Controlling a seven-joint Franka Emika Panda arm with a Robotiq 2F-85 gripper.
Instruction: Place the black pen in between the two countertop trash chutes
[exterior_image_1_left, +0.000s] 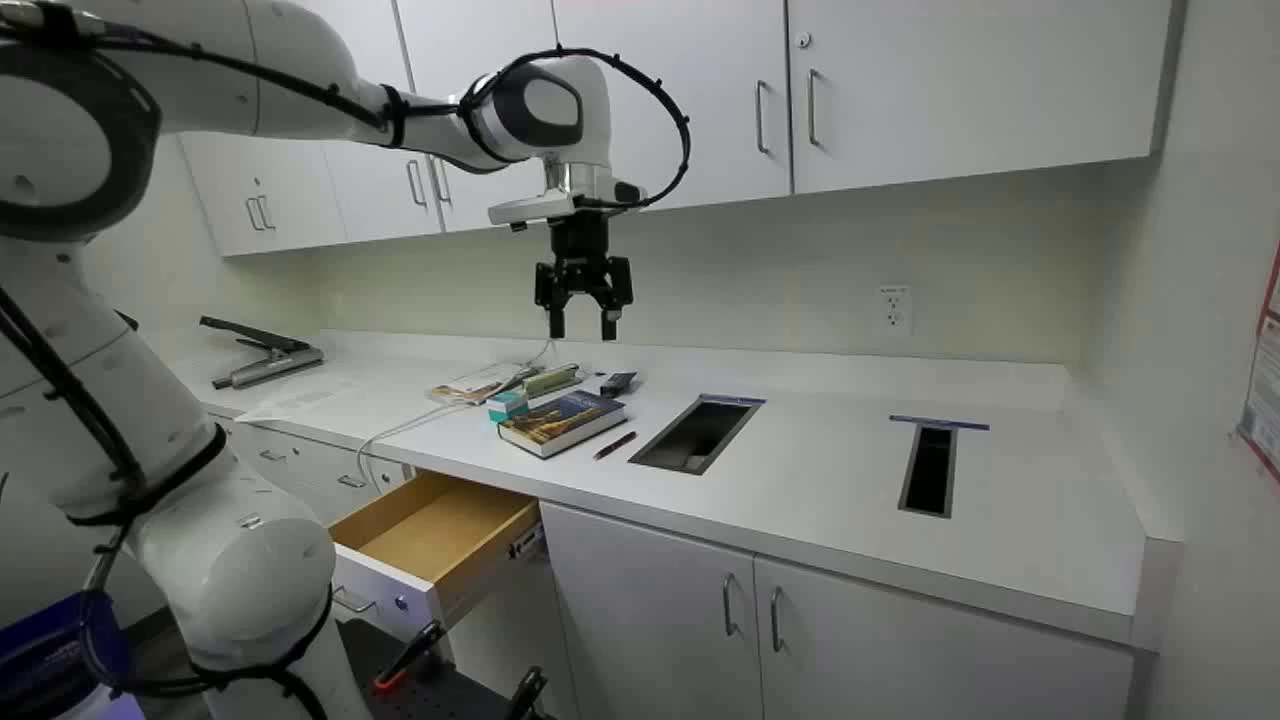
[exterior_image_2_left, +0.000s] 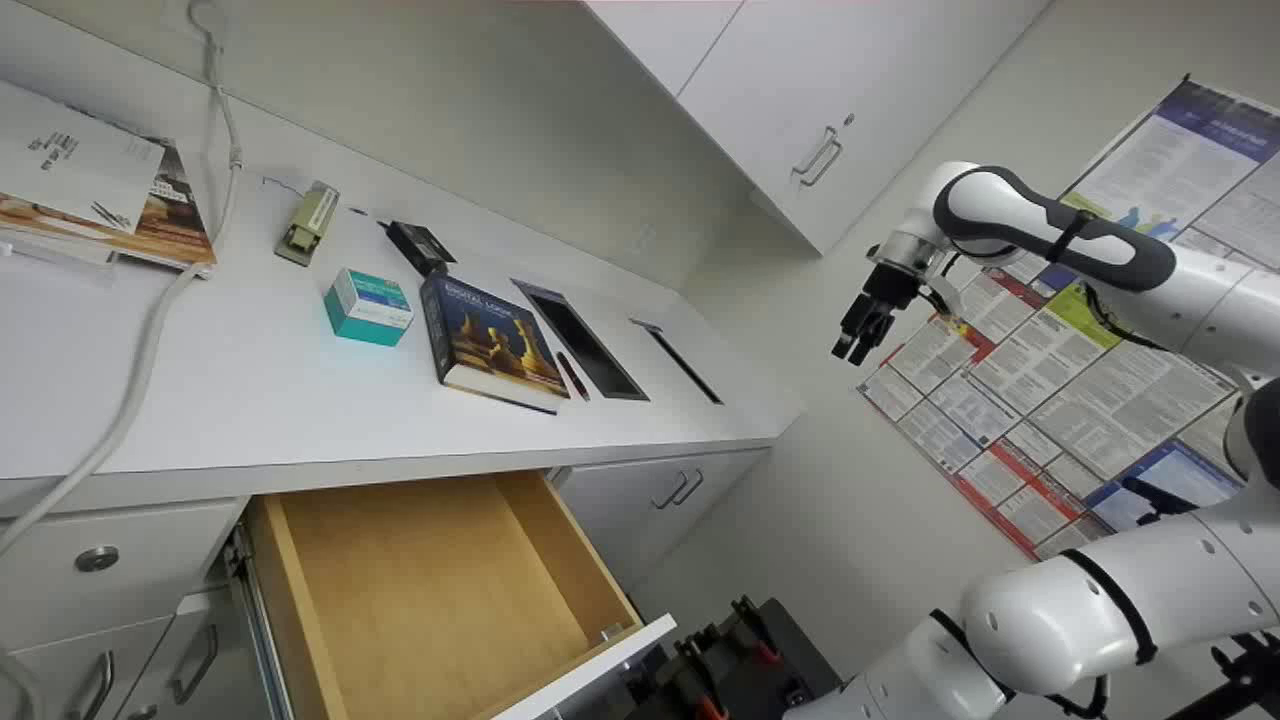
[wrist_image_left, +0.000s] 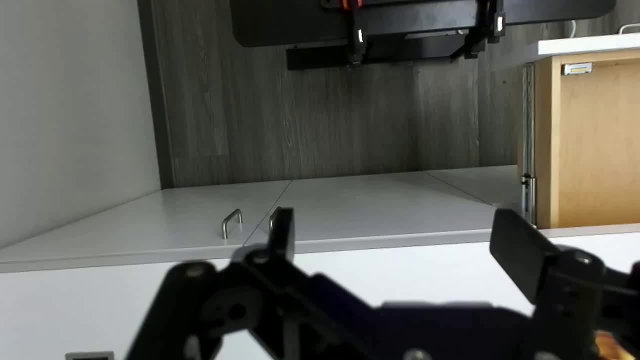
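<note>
The black pen (exterior_image_1_left: 614, 446) lies on the white countertop between the book and the wider trash chute (exterior_image_1_left: 700, 432). It also shows in an exterior view (exterior_image_2_left: 573, 377). The narrower chute (exterior_image_1_left: 929, 470) is farther right, with bare counter between the two chutes. Both chutes are dark slots in the counter, the wide one (exterior_image_2_left: 588, 343) and the narrow one (exterior_image_2_left: 682, 362). My gripper (exterior_image_1_left: 582, 328) is open and empty, pointing down high above the counter; it also shows in the wrist view (wrist_image_left: 395, 215). The pen is out of view in the wrist view.
A thick book (exterior_image_1_left: 562, 422) lies beside the pen. A teal box (exterior_image_1_left: 507, 405), a green object (exterior_image_1_left: 550, 381) and a small black device (exterior_image_1_left: 617, 384) lie nearby. A wooden drawer (exterior_image_1_left: 440, 530) stands open below the counter. Wall cabinets (exterior_image_1_left: 680, 100) hang above.
</note>
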